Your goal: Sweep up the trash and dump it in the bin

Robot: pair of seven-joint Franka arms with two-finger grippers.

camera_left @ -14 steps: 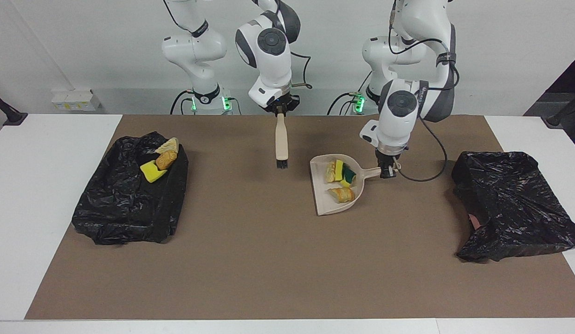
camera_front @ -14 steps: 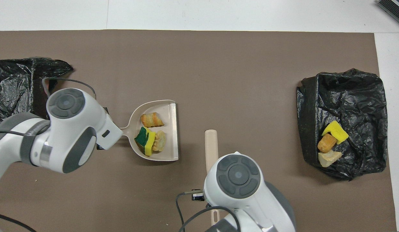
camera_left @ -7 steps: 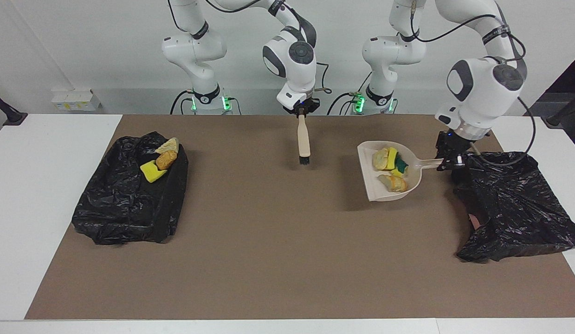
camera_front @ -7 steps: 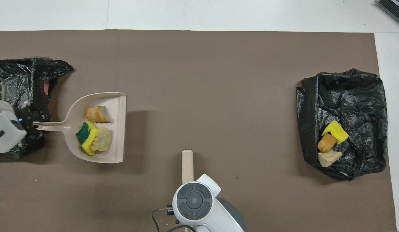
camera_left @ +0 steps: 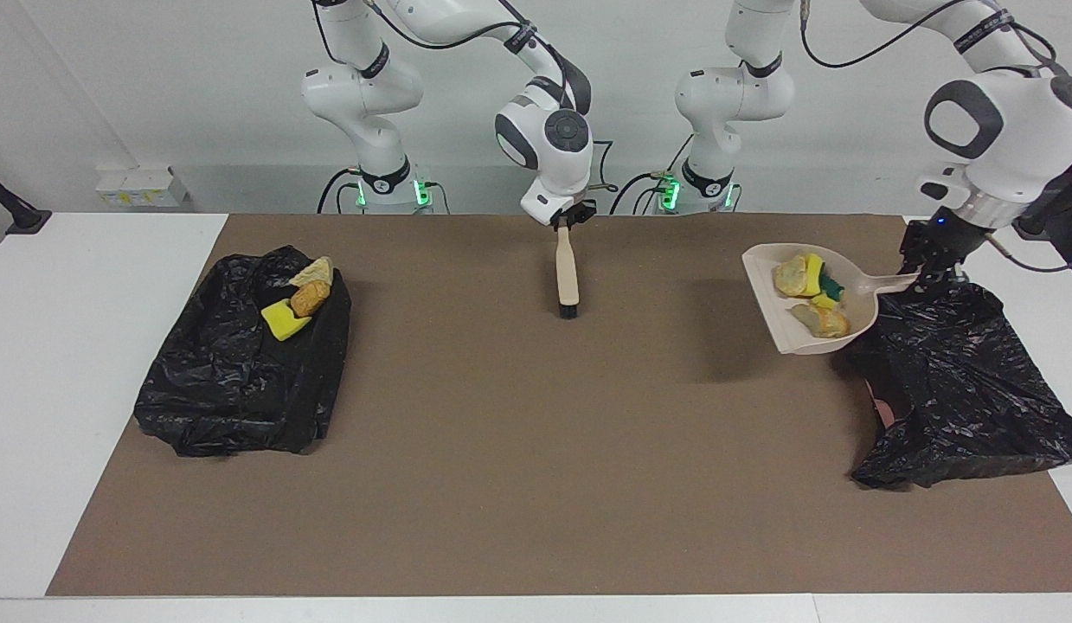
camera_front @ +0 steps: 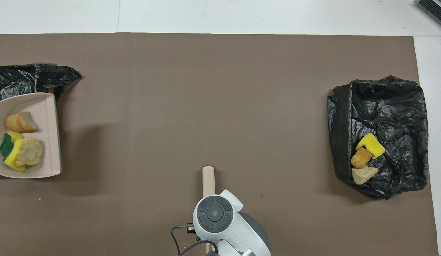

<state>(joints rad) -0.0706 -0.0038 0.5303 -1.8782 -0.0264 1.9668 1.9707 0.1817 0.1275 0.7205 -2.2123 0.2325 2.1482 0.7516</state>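
The left hand (camera_left: 930, 270) was pinched on the end of the handle of a beige dustpan (camera_left: 782, 333), holding it raised and tipped at the rim of the black-bagged bin (camera_left: 959, 389) at the left arm's end of the surface. The pan's mouth pointed toward the middle of the mat, and its shadow lay on the mat beneath it. In the pan lay three scraps of trash (camera_left: 810, 294): a yellow-and-green sponge piece and two crumbly beige-orange foam chunks, bunched toward the handle.

The right hand (camera_left: 563, 220) was pressed together on the top of a beige hand brush (camera_left: 568, 275), which hung bristles-down over the mat near the robots' edge, well apart from the dustpan.

At the right arm's end sat a second black-bagged bin (camera_left: 233, 381), with three more scraps (camera_left: 300, 298) on top of it: one yellow sponge piece, one orange-brown chunk and one pale beige chunk, touching each other.

Between the two bins the brown mat (camera_left: 501, 467) was open, covering most of the white surface (camera_left: 68, 363), whose bare margins showed at both ends. A pale wall stood at the robots' end.
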